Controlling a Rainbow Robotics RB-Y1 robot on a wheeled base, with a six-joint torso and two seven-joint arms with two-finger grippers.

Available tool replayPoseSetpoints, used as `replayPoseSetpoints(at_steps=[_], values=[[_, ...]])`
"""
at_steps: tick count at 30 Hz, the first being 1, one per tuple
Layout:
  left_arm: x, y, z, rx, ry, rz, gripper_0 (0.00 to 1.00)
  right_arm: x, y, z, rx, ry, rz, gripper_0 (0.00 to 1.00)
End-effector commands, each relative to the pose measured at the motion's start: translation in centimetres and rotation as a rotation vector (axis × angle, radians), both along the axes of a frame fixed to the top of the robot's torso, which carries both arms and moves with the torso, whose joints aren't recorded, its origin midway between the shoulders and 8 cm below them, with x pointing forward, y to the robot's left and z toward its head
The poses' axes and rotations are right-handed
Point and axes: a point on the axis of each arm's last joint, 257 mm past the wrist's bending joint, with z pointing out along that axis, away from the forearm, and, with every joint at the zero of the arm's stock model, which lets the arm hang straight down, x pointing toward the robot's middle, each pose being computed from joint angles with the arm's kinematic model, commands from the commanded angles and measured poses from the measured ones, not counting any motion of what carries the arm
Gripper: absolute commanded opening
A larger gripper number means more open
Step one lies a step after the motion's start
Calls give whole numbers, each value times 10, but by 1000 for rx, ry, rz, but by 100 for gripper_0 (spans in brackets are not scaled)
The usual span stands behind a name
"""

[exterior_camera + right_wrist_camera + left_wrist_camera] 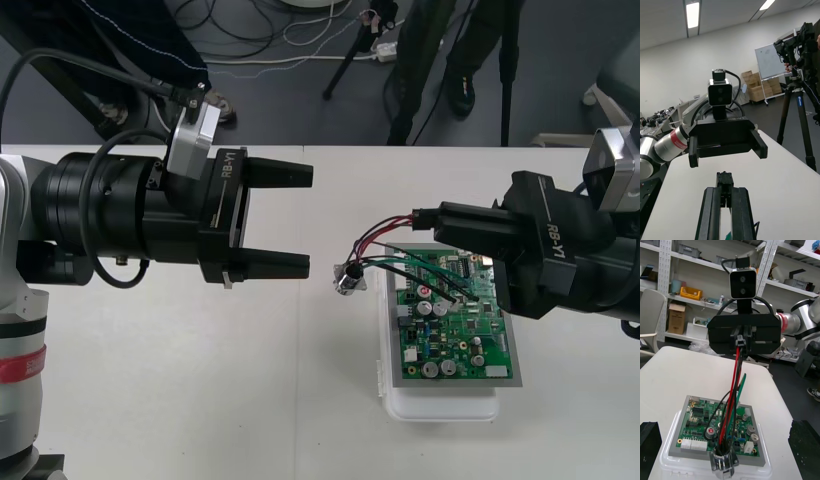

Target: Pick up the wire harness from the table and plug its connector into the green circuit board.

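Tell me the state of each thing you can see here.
Left end effector: open, holding nothing.
Right end effector: shut on the plug.
Wire harness: held by its plug, not plugged in.
Green circuit board: on its white base, harness not connected.

L gripper (308, 220), left-centre of frame: black body w/ two blunt black fingers, white "RB-Y1" lettering, a silver camera block (192, 140) on top, and black cables (100, 66) looping off its rear. At lower left was a silver link (18, 325) w/ red ring (20, 368). R gripper (445, 222), at right, was black too, w/ the same "RB-Y1" mark and a silver block (612, 165) at the frame's right edge.
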Motion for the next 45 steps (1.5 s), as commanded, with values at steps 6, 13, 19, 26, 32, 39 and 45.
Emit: replayPoseSetpoints(at_steps=[6, 13, 19, 26, 32, 39, 45], values=[[-3, -28, 36, -91, -60, -33, 100, -8, 10, 2, -27, -158, -32, 0], [-6, -38, 37, -107, -42, -46, 100, -12, 13, 7, -21, -197, -29, 0], [-7, -41, 39, -117, -34, -49, 100, -14, 14, 9, -21, -229, -27, 0], [-12, -44, 39, -128, -35, -67, 100, -12, 15, 4, -53, -278, -41, 0], [-19, -45, 38, -132, -31, -93, 100, -9, 13, 2, -79, -320, -56, 0], [-22, -46, 27, -141, 12, -126, 100, -8, 13, 3, -82, -347, -65, 0], [-21, -49, 18, -159, -30, -148, 100, -6, 12, 6, -78, -390, -80, 0]])
